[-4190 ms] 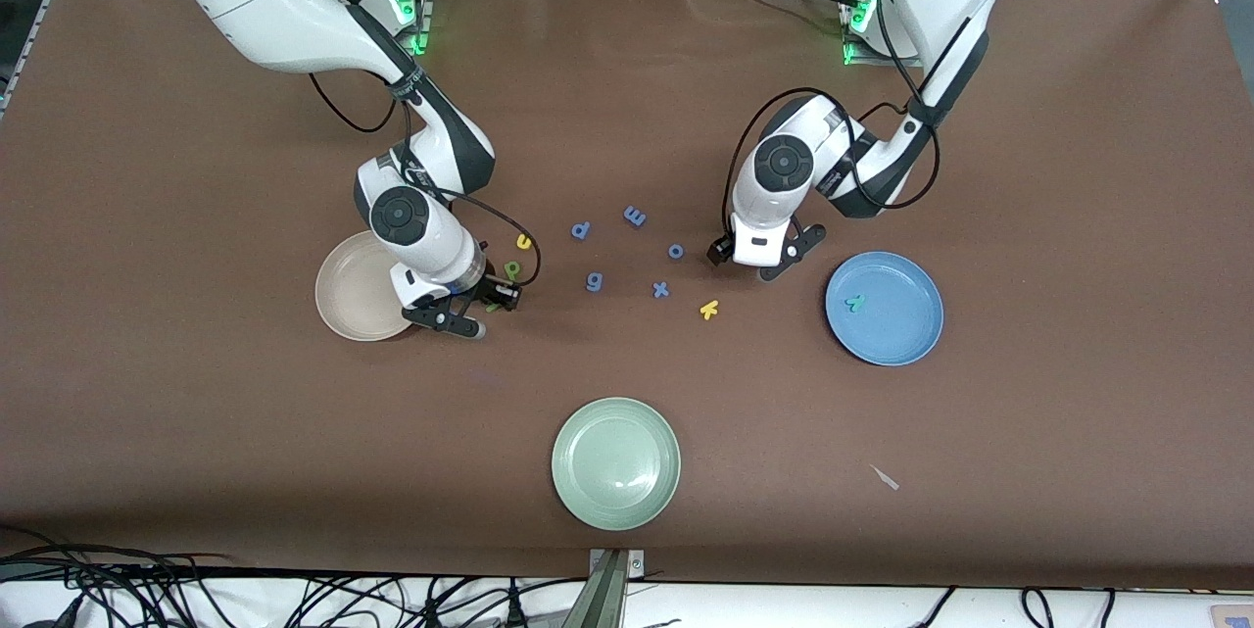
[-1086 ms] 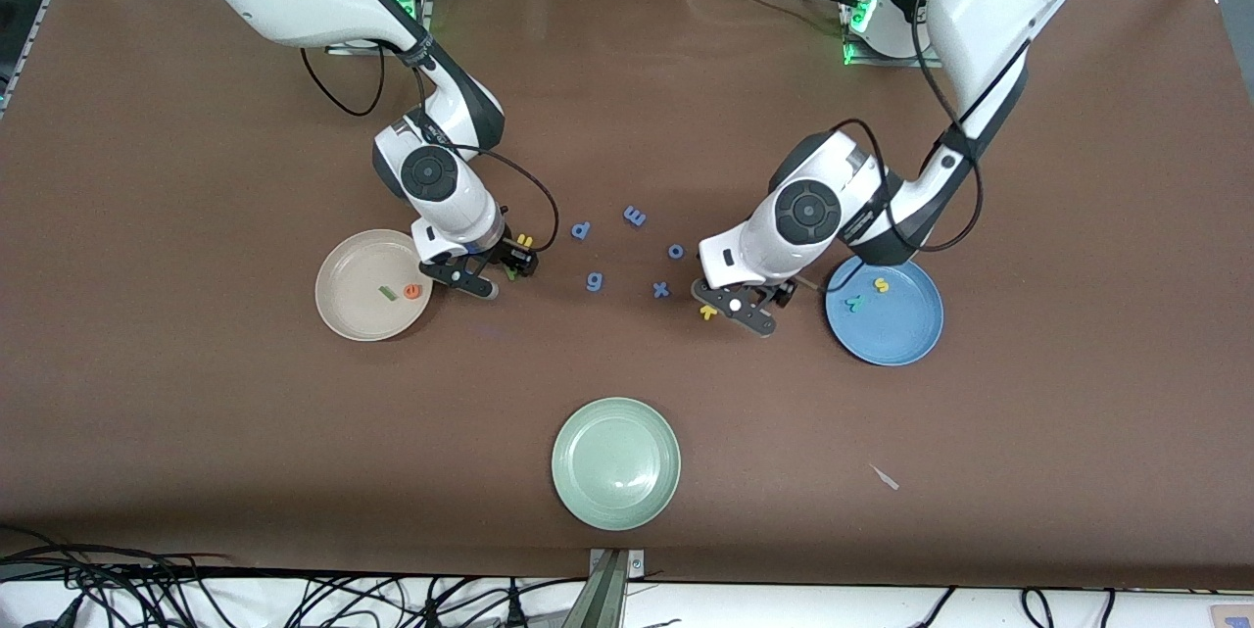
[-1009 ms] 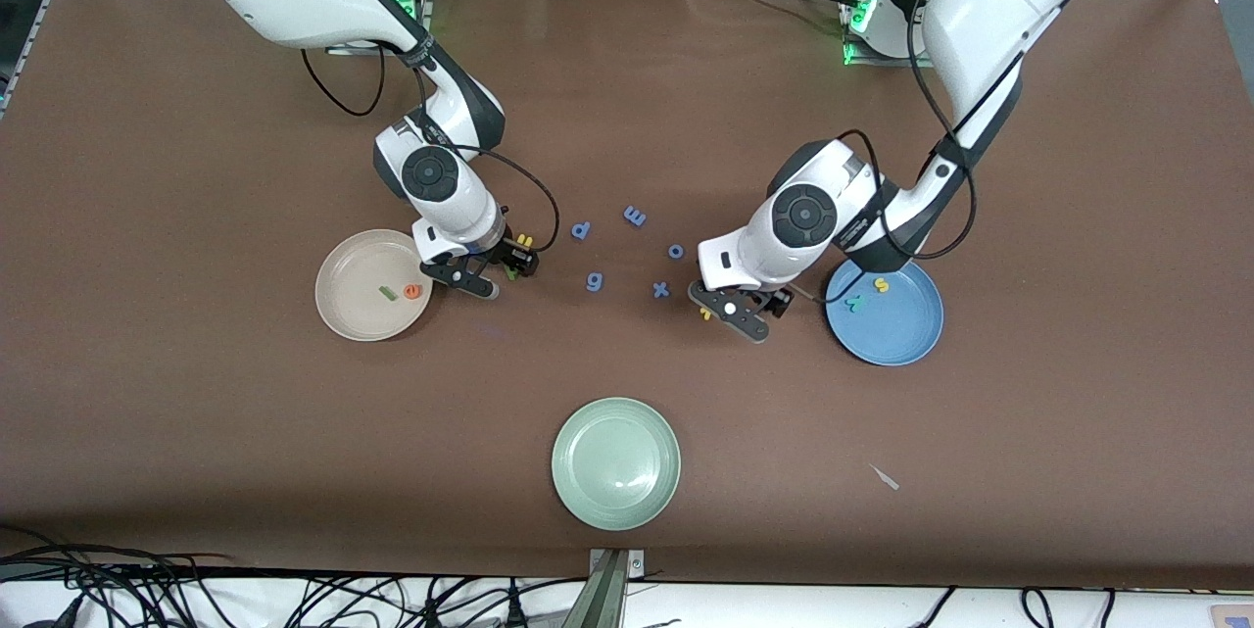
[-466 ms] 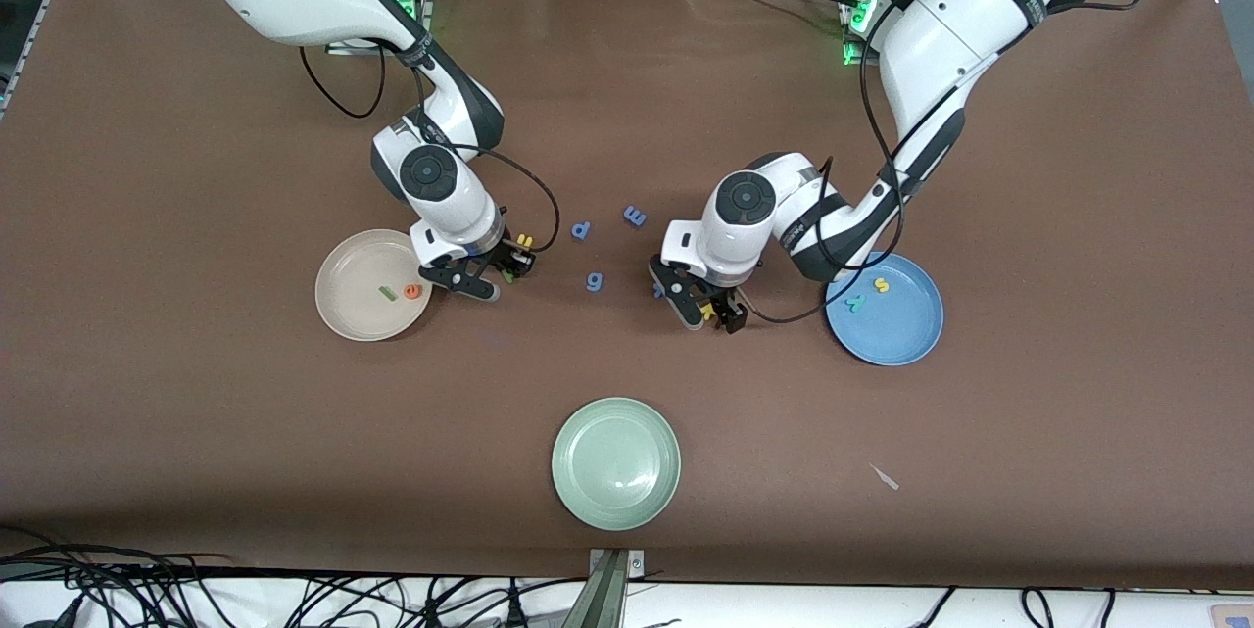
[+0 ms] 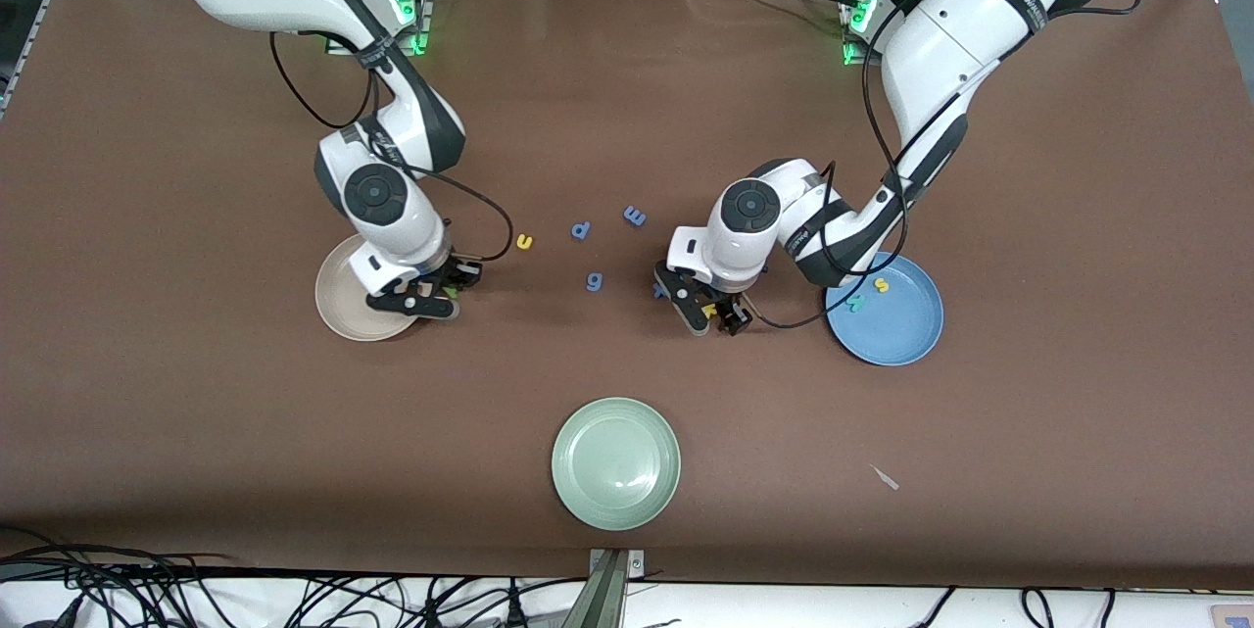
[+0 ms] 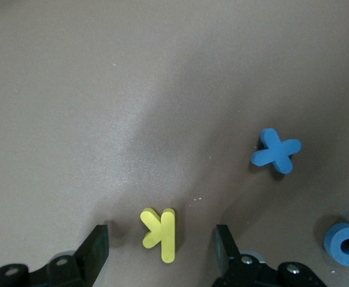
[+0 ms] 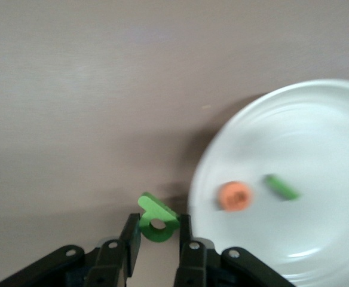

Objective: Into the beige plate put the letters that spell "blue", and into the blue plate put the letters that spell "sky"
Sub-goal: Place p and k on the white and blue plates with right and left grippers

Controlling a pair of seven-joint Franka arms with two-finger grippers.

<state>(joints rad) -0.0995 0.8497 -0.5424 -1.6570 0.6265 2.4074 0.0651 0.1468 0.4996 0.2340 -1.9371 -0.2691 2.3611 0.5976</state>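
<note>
My right gripper is shut on the dark green "b", well above the table beside the rim of the beige plate. In that plate lie the orange "e" and the green bar "l". The yellow "u" lies on the table toward the middle. My left gripper is open, low over the table, with the yellow "k" between its fingers and a gap on each side. The blue plate holds the teal "y" and the yellow "s".
Blue letters lie mid-table: a "p", an "m", a "g", an "x" and an "o" beside my left gripper. A pale green plate sits nearer the front camera.
My right gripper has carried the green "b" away from the yellow "u" to the beige plate's rim. My left gripper has swung round and settled over the "k".
</note>
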